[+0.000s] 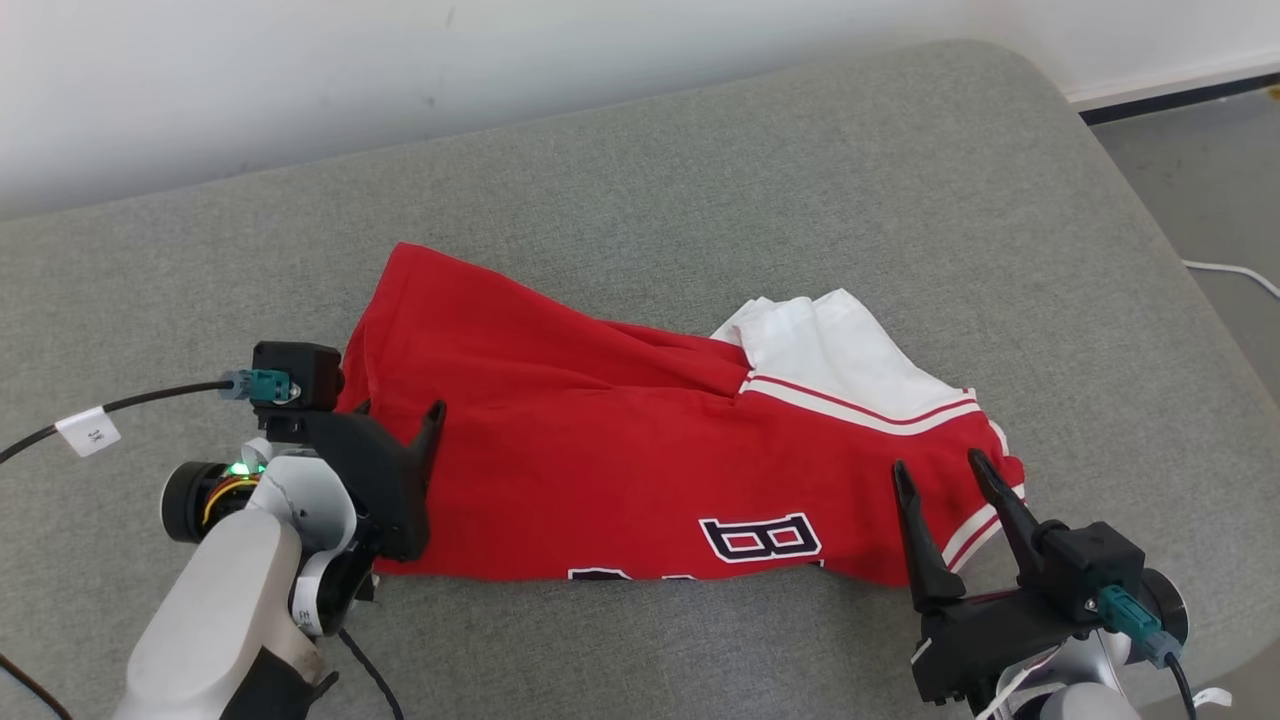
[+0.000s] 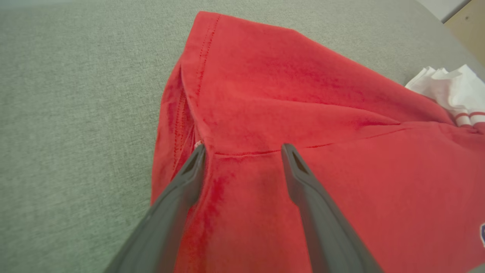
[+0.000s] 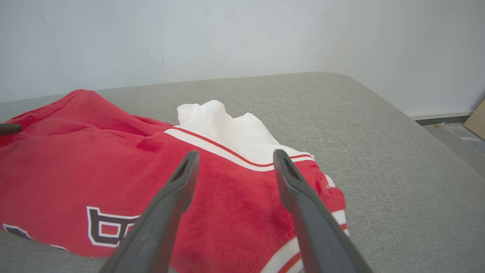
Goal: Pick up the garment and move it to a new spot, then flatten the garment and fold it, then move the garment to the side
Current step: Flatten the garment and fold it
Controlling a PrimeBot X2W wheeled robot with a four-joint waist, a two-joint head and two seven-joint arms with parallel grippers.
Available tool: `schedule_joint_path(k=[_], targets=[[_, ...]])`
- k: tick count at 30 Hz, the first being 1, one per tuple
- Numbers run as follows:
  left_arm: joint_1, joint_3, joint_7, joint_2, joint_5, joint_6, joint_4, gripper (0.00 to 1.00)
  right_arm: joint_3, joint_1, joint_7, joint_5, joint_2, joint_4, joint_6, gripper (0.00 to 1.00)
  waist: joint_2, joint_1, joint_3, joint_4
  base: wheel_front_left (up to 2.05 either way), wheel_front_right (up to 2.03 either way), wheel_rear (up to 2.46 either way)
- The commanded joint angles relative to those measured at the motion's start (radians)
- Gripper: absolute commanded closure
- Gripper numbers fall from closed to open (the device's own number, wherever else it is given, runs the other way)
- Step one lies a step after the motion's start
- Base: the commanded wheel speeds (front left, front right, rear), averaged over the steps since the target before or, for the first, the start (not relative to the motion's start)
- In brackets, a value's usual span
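Red jersey (image 1: 600,450) looks soft and floppy, best pinched at its end hems, where left claw (image 1: 398,408) and right claw (image 1: 938,465) gape empty.

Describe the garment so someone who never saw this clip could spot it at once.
A broad grey fabric-covered table top sits below a white wall. Across its middle lies a rumpled red jersey. A white sleeve with red stripes and a black-outlined letter B set it apart from the plain grey.

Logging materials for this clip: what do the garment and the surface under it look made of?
Garment: soft matte knit, probably cotton; it creases and shows stitched hems. Surface: grey woven upholstery, seemingly; matte with a visible coarse weave.
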Motion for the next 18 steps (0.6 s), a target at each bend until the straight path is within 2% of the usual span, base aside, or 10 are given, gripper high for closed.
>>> schedule_joint_path(k=[1,12,13,14,15,16,18], targets=[[0.01,-0.003,0.004,0.002,0.005,0.007,-0.006,0.0,0.001,-0.003,-0.006,0.003,0.002,0.004,0.001,0.0,-0.0001,0.0,0.001,-0.002,0.0,0.0,0.0],[0.002,0.013,0.028,0.032,-0.008,0.045,0.018,0.0,0.011,-0.018,-0.011,0.009,0.003,0.01,0.001,0.0,-0.0001,0.0,0.01,-0.029,0.0,0.0,0.0],[0.001,0.015,0.026,0.032,-0.011,0.046,0.021,0.1,0.009,-0.018,-0.012,0.008,0.004,0.01,0.001,0.0,-0.0001,0.0,0.01,-0.03,0.0,0.0,0.0],[-0.003,0.019,0.023,0.032,-0.011,0.047,0.023,0.44,0.008,-0.018,-0.013,0.007,0.004,0.01,0.001,0.0,-0.0001,0.0,0.01,-0.031,0.0,0.0,0.0],[-0.005,0.022,0.018,0.032,-0.013,0.047,0.026,0.68,0.006,-0.019,-0.014,0.006,0.004,0.01,0.001,0.0,-0.0001,0.0,0.01,-0.032,0.0,0.0,0.0],[-0.007,0.024,0.017,0.032,-0.015,0.047,0.03,0.79,0.006,-0.019,-0.014,0.006,0.004,0.011,0.001,0.0,-0.0001,0.0,0.009,-0.032,0.0,0.0,0.0],[-0.013,0.029,0.012,0.032,-0.023,0.045,0.033,0.93,0.004,-0.02,-0.014,0.004,0.004,0.011,0.001,0.0,-0.0001,0.0,0.008,-0.033,0.0,0.0,0.0]])
